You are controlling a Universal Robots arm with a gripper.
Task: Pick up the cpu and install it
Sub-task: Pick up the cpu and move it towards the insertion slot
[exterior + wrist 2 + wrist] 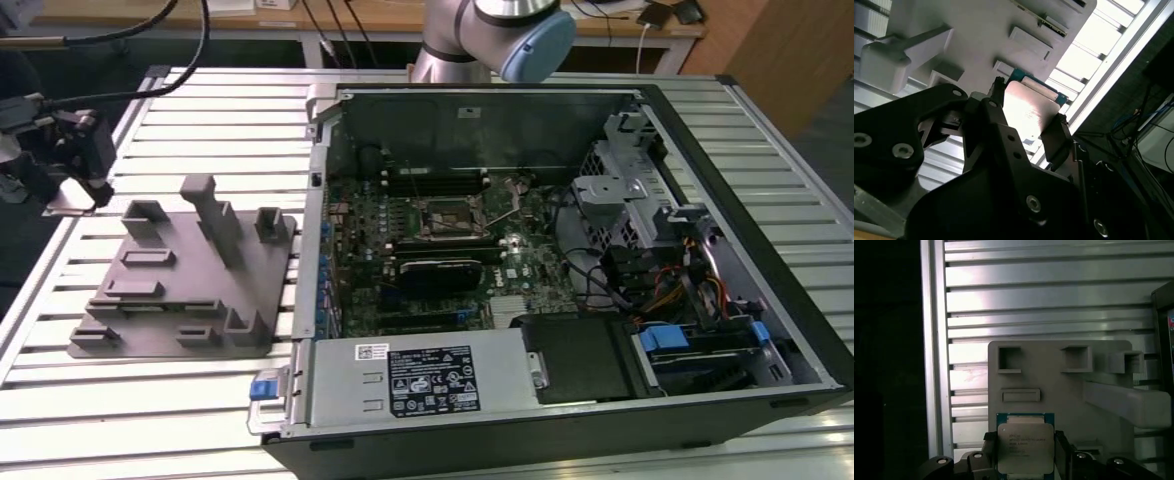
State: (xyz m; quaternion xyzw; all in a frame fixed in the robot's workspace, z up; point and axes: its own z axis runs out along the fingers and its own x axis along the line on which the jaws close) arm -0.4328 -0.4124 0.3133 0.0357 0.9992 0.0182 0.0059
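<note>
The cpu [1025, 447], a flat silver square on a green-rimmed board, sits between my gripper's [1025, 452] two black fingers [988, 447], which press on its opposite edges. In the second wrist view the same cpu [1026, 112] shines between the fingers [1056, 135] of the gripper [1026, 120]. In the exterior view my gripper [78, 190] hangs at the far left, just off the grey plastic tray [187, 290], above the slatted table. The motherboard's square socket [451, 220] lies in the open computer case, far from the gripper toward the exterior view's right.
The grey tray has upright posts [200, 205] and several pockets. The open computer case [561, 260] holds a black heatsink block [441, 270], drive cages [627, 190] and cables. The arm's base [494, 40] stands behind the case. The table's edge [934, 340] runs close to the gripper.
</note>
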